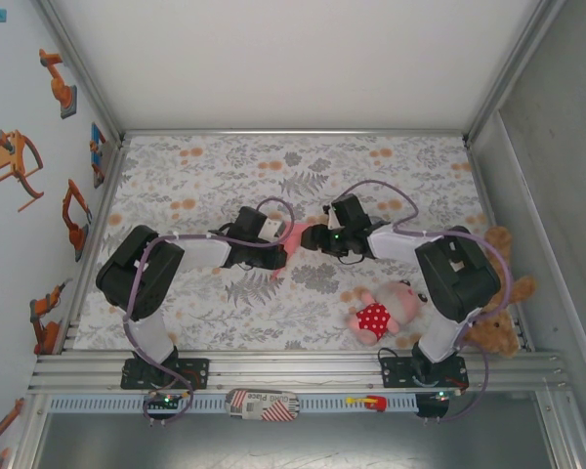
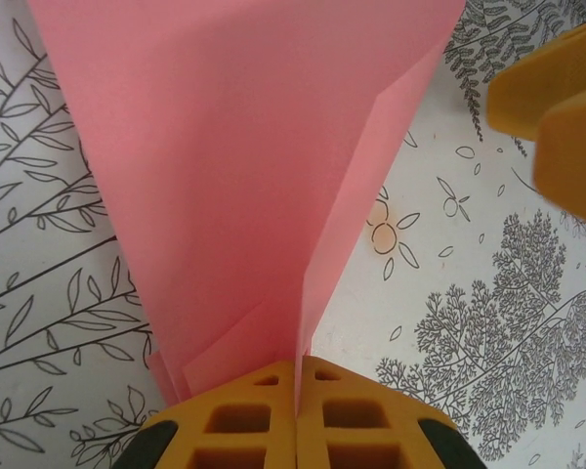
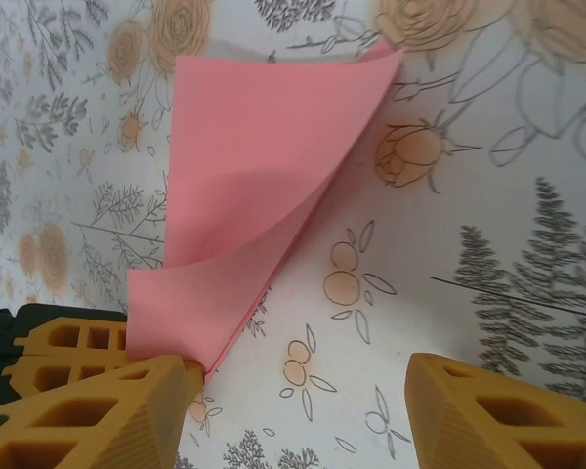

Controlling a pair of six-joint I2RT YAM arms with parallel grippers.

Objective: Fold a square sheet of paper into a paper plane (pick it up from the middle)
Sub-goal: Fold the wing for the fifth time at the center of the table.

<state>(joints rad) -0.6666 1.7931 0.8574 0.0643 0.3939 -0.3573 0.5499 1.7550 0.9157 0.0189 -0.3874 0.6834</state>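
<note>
The salmon-pink sheet of paper is folded into a narrow dart with a centre crease, a paper plane (image 2: 244,166). My left gripper (image 2: 298,386) is shut on its narrow end, the crease pinched between the yellow pads. In the top view the paper plane (image 1: 295,235) hangs between the left gripper (image 1: 273,234) and the right gripper (image 1: 317,239). My right gripper (image 3: 298,396) is open over the patterned cloth. Its left finger (image 3: 98,415) sits at the lower corner of the paper plane (image 3: 244,215), whose upper flap curls upward.
A pink plush doll (image 1: 381,313) in a red dotted dress lies at the front right, a brown teddy bear (image 1: 503,293) beside the right arm. The floral tablecloth (image 1: 195,176) is bounded by metal frame walls (image 1: 488,195) on both sides.
</note>
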